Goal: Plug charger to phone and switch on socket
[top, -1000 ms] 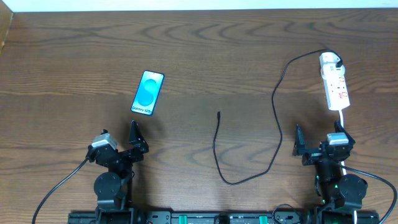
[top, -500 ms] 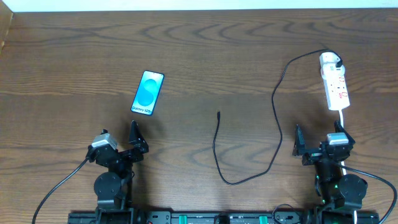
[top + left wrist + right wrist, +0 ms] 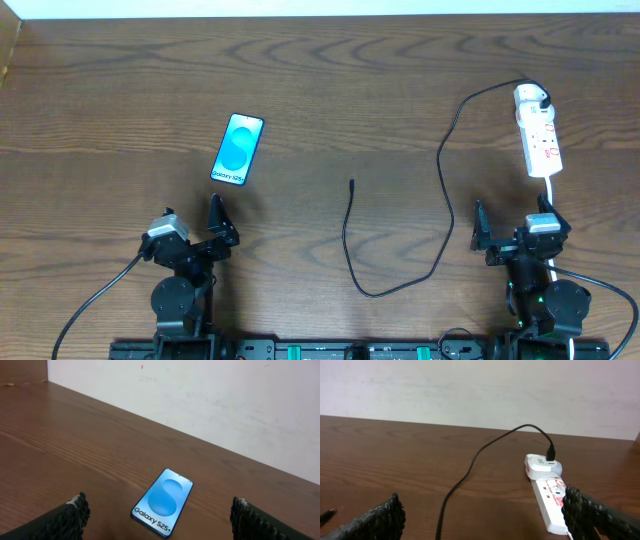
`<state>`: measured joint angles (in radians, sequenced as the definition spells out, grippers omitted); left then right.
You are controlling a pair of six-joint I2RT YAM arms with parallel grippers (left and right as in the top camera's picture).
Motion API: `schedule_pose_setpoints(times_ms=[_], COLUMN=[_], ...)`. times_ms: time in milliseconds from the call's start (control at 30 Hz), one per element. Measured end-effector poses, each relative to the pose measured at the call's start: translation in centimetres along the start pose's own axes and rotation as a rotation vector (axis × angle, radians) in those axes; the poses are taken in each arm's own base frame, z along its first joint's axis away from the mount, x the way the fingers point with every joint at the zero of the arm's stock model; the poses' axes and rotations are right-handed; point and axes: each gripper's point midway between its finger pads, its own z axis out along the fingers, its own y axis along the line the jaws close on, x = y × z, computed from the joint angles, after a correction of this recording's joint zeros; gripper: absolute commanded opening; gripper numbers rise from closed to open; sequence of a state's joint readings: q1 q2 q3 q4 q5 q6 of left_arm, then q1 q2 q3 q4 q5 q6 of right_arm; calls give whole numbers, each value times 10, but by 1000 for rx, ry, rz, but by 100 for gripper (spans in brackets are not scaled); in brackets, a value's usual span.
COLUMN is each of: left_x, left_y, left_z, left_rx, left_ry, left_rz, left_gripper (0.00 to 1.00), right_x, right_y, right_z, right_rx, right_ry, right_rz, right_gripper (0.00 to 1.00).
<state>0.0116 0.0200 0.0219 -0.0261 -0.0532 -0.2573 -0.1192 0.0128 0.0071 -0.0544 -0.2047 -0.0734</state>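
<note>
**Hazards.** The slim rectangular phone with the bright blue screen (image 3: pixel 238 149) lies flat and loose on the dark brown wooden table (image 3: pixel 330 80), turned slightly off square. Nothing braces it. In my judgement, pushing a plug into its edge is likely to make it slide or spin rather than accept the plug.

The long thin black charger cable (image 3: pixel 345 232) ends in a small black plug tip (image 3: pixel 351 183). The tip lies well to the right of the phone and slightly nearer the robot. It is small and flat against the wood, so a pinch may miss it or catch it crooked. Which way up it lies cannot be told.

The cable's slack loops nearer the robot than the phone, then runs far to the phone's right. Dragging the tip could tighten that loop and tug the white elongated power strip with red markings (image 3: pixel 540 140). The strip lies far right of the phone at about the same depth. Its switch is too small to make out, so a press could land beside it.

**Arm pose.** Both arms are folded low at the near edge.
- The left gripper (image 3: pixel 190 215) sits just on the robot's side of the phone, pointing toward it. Its jaws are spread wide with nothing between them.
- The right gripper (image 3: pixel 512 215) sits far right of the phone and nearer the robot. It faces the strip, with its jaws equally wide and empty.

Neither gripper touches anything.
</note>
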Motion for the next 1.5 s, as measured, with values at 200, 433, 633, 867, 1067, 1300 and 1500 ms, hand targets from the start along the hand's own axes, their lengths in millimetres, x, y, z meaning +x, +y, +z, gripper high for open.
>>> schedule_pose_setpoints(times_ms=[200,433,633,867,1067,1300,1500], left_x=[-1,-20,-52,-81,-100,-105,-104], left_y=[0,-6,-17,-30,-41,-48,-52], left_z=[-1,-4,3,27,60,95,117], left_rx=[-2,-16,-29,-60,-83,-113,-142], left_ry=[13,50,98,211,338,535,727], left_rz=[49,104,117,133,182,243,272], left_gripper=[91,91,91,91,91,91,91], right_x=[0,0,0,0,0,0,0], right_y=[0,0,0,0,0,-1,-1], right_z=[0,0,0,0,0,0,0], right_rx=[0,0,0,1,3,4,4], right_ry=[0,0,0,1,1,1,1], right_rz=[0,0,0,0,0,0,0], right_gripper=[99,99,99,99,99,99,99])
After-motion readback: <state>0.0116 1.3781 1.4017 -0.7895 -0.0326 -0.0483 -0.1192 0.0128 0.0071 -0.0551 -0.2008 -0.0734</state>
